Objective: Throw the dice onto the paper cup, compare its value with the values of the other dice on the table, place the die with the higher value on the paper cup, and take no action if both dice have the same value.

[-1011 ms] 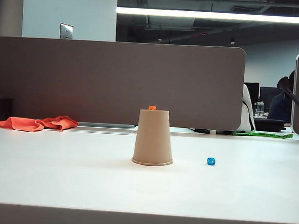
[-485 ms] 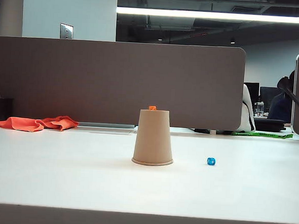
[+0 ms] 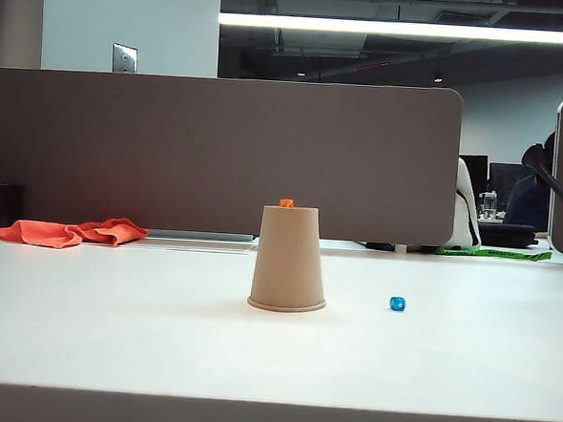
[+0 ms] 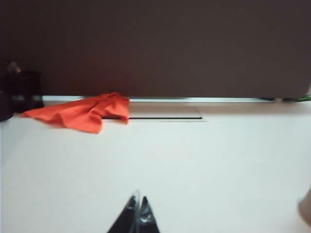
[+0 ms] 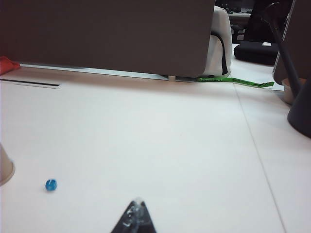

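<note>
1. We see the paper cup (image 3: 289,260) standing upside down at the middle of the white table (image 3: 112,325), with the orange die (image 3: 287,203) on top.
2. The blue die (image 3: 397,303) lies on the table just right of the cup.
3. An orange cloth (image 3: 65,231) lies far left.
4. Our left gripper (image 4: 136,213) is closed, empty, above bare table.
5. Our right gripper (image 5: 135,215) is closed, empty, near the blue die.

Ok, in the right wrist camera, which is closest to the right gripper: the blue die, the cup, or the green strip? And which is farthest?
From the shut right gripper, well above the table:
1. Blue die, alone on the table, nearest.
2. Paper cup, just past the die, at the picture's edge.
3. Green strip, at the table's far edge by the divider, farthest.
</note>
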Robot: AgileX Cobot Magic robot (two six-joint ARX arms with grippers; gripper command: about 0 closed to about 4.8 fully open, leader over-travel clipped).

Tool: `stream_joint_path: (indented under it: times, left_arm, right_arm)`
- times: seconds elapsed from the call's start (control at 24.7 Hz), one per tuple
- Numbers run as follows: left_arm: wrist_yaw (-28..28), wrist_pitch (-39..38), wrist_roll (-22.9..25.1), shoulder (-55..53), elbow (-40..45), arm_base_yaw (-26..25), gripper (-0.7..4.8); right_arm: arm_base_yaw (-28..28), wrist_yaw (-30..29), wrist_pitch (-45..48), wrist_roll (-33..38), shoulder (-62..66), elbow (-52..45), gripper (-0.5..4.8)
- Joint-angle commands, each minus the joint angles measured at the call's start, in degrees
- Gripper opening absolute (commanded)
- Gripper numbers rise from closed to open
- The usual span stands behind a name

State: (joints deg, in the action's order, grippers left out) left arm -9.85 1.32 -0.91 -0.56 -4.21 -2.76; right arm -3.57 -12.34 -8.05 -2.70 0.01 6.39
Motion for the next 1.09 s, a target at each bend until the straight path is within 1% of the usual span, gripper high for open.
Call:
stream_joint_path:
  times: [0.04, 0.16, 0.24, 0.36, 0.4, 0.49, 0.65, 0.73, 0.81, 0.85, 0.93, 1.01, 1.09]
  left_arm:
    - [-2.3, -2.9, 0.5, -1.0, -1.9, 0.0, -0.06]
    - [-5.3, -4.0, 0.5, -4.0, -3.8, 0.0, -0.06]
    - [-7.0, -4.1, 1.4, -6.5, -5.0, 0.0, -0.06]
    - [-9.2, -3.9, 3.1, -11.3, -7.4, 0.1, -0.06]
    - [-9.9, -3.8, 4.4, -14.2, -8.9, 0.6, -0.06]
    - [-9.9, -2.5, 6.8, -18.9, -11.4, 3.1, -0.06]
    - [-9.0, 1.9, 7.0, -25.6, -13.7, 9.5, -0.06]
    - [-8.0, 3.9, 7.1, -29.5, -14.6, 13.0, -0.06]
    - [-7.1, 5.7, 8.3, -33.0, -15.2, 16.2, -0.06]
    - [-5.6, 7.6, 9.8, -36.6, -15.8, 19.4, -0.06]
    - [-5.1, 11.1, 10.3, -41.6, -16.7, 22.6, -0.06]
    - [-5.2, 14.6, 11.3, -46.5, -17.8, 24.5, -0.06]
    - [-5.4, 18.3, 11.7, -51.6, -19.5, 25.9, -0.06]
  right_arm:
    - [0.1, -1.4, -3.0, -0.5, 0.1, 2.0, -0.01]
    - [0.7, -4.7, -2.9, 0.1, 1.4, 3.5, -0.01]
    - [1.2, -7.4, -2.8, 0.2, 3.3, 4.3, -0.01]
    - [2.4, -8.5, -2.9, 0.1, 6.9, 5.9, -0.01]
    - [3.6, -8.3, -2.9, -0.1, 10.0, 7.2, -0.01]
    - [5.3, -8.2, -2.8, -0.6, 14.7, 9.5, -0.01]
    - [8.3, -7.6, -2.9, -0.6, 22.6, 13.5, -0.01]
    - [10.2, -5.2, -2.9, -0.6, 26.4, 15.6, -0.01]
    - [12.3, -1.3, -2.9, -0.5, 30.0, 17.7, -0.01]
    - [15.0, 4.2, -3.5, -0.6, 33.6, 19.9, -0.01]
    - [18.6, 10.1, -5.1, -0.6, 38.0, 22.8, -0.01]
    - [22.2, 14.3, -6.4, -0.6, 42.7, 25.3, -0.01]
    - [24.4, 15.2, -6.5, -0.5, 46.3, 26.1, -0.01]
